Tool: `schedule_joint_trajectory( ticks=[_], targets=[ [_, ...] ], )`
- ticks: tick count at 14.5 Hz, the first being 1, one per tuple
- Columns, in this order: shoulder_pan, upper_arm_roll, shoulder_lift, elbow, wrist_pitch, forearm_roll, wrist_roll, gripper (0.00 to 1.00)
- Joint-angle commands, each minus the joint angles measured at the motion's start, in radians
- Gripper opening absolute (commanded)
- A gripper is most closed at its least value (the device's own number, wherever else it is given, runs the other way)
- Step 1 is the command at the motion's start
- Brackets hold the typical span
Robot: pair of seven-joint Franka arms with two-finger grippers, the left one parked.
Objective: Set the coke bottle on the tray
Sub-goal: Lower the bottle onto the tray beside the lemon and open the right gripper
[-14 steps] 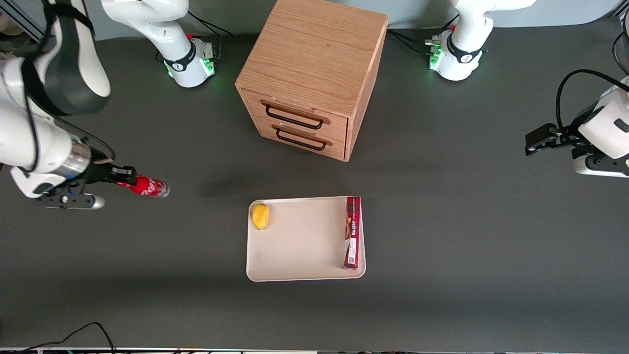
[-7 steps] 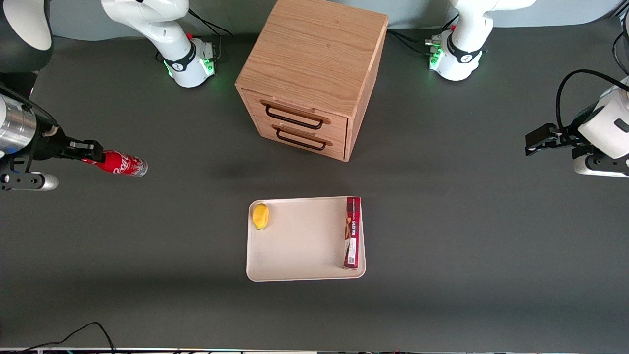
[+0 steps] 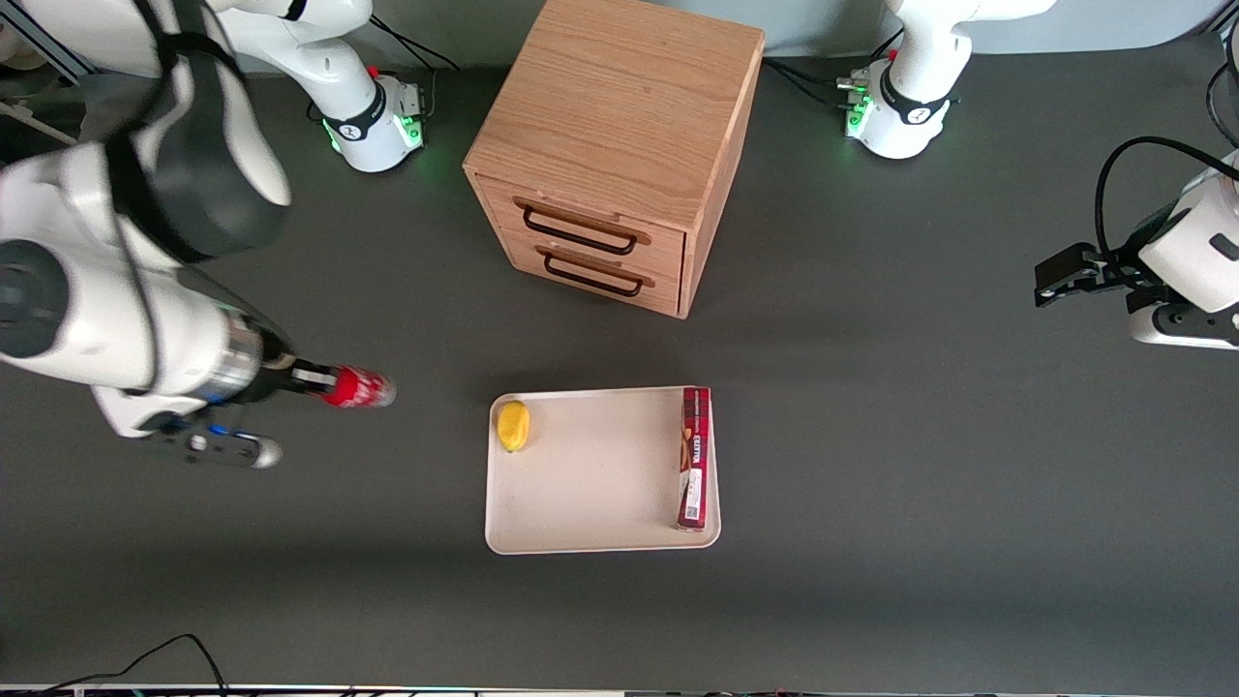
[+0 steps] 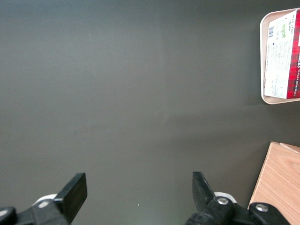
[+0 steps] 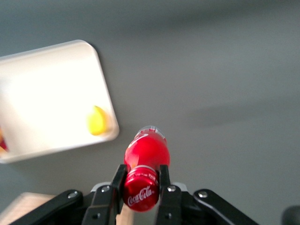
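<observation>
My right gripper point(image 3: 324, 383) is shut on the red cap end of the coke bottle point(image 3: 360, 388) and holds it in the air, toward the working arm's end of the table, beside the tray point(image 3: 590, 484) and apart from it. In the right wrist view the fingers point(image 5: 118, 180) clamp the red cap, with the gripper point(image 5: 140, 180) above the dark table and the bottle point(image 5: 146, 152) pointing away from the camera. The cream-white tray point(image 5: 42, 65) shows there too.
A yellow lemon point(image 3: 513, 425) lies in the tray's corner nearest the bottle; it also shows in the right wrist view point(image 5: 98, 121). A long red box point(image 3: 694, 457) lies along the tray's edge toward the parked arm. A wooden two-drawer cabinet point(image 3: 615, 145) stands farther from the camera.
The gripper with the bottle swung away from the tray toward the table's end, then came back nearer to the tray than one second ago. The grip has not changed.
</observation>
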State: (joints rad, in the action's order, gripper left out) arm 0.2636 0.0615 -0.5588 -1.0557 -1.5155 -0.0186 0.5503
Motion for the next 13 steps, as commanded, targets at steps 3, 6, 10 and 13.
schedule_joint_trajectory(
  ticks=[3,6,10,13],
  targets=[
    [0.069,-0.014,-0.176,0.099,-0.258,-0.004,0.175,0.0],
    [0.146,-0.087,-0.253,0.1,-0.418,-0.006,0.209,0.0],
    [0.229,-0.178,-0.315,0.098,-0.515,-0.006,0.266,0.0],
    [0.23,-0.178,-0.323,0.097,-0.515,-0.006,0.267,0.0]
  ],
)
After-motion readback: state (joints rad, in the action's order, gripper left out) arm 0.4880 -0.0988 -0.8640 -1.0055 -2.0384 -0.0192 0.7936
